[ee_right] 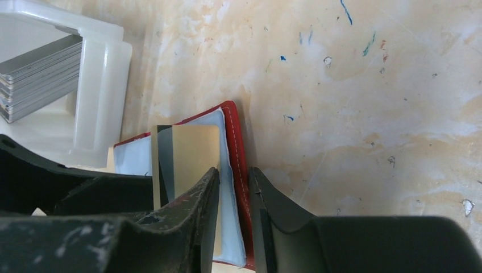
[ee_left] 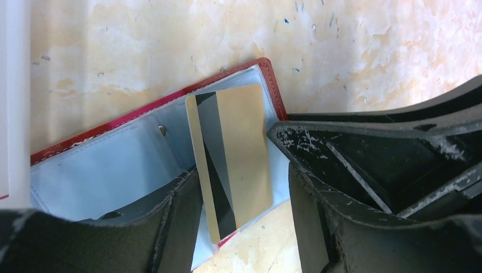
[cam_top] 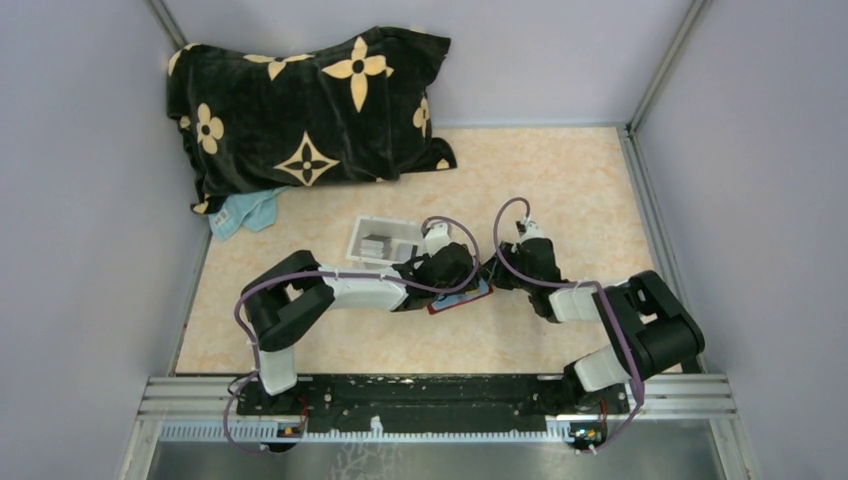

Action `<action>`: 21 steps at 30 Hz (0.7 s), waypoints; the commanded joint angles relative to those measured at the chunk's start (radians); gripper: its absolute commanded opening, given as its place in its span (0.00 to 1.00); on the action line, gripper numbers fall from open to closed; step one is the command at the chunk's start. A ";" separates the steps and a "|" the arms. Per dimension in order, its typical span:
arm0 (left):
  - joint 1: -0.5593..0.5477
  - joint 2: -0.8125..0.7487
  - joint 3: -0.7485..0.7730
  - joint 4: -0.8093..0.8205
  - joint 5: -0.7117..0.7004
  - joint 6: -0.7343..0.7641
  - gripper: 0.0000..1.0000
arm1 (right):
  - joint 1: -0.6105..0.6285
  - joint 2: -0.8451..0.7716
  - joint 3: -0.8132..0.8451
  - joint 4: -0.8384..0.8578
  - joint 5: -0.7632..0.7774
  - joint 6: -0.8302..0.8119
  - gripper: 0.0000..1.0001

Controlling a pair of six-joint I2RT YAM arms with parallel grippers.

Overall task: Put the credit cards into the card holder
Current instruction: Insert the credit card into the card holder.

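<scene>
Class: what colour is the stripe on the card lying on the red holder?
Black stripe on a tan card; clearest in the left wrist view.

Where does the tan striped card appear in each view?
Top external: just a small tan bit visible, on the card holder.
Left wrist: tan card at centre, lying on the holder.
Right wrist: lower left of centre.
Shared landmark: the holder's red edge.

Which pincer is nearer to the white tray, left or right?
Left. The left pincer is over the holder, close beside the tray. The right pincer straddles the holder's red edge, on the side away from the tray.
</scene>
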 commanded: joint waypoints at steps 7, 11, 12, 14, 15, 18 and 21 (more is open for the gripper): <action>0.011 0.171 -0.055 -0.168 0.108 -0.006 0.63 | 0.064 -0.014 -0.134 0.027 -0.261 0.094 0.22; 0.012 0.180 -0.057 -0.158 0.121 -0.004 0.63 | 0.064 -0.026 -0.153 0.086 -0.292 0.125 0.23; 0.012 0.182 -0.060 -0.152 0.125 -0.004 0.63 | 0.064 -0.028 -0.158 0.107 -0.300 0.135 0.24; 0.012 0.187 -0.062 -0.144 0.133 0.000 0.63 | 0.065 -0.026 -0.167 0.145 -0.312 0.156 0.25; 0.012 0.190 -0.062 -0.139 0.138 0.001 0.63 | 0.065 -0.024 -0.170 0.161 -0.315 0.164 0.25; 0.012 0.201 -0.060 -0.134 0.152 0.007 0.64 | 0.067 -0.006 -0.177 0.235 -0.334 0.202 0.26; 0.012 0.212 -0.046 -0.149 0.160 0.017 0.65 | 0.073 0.018 -0.188 0.319 -0.351 0.245 0.25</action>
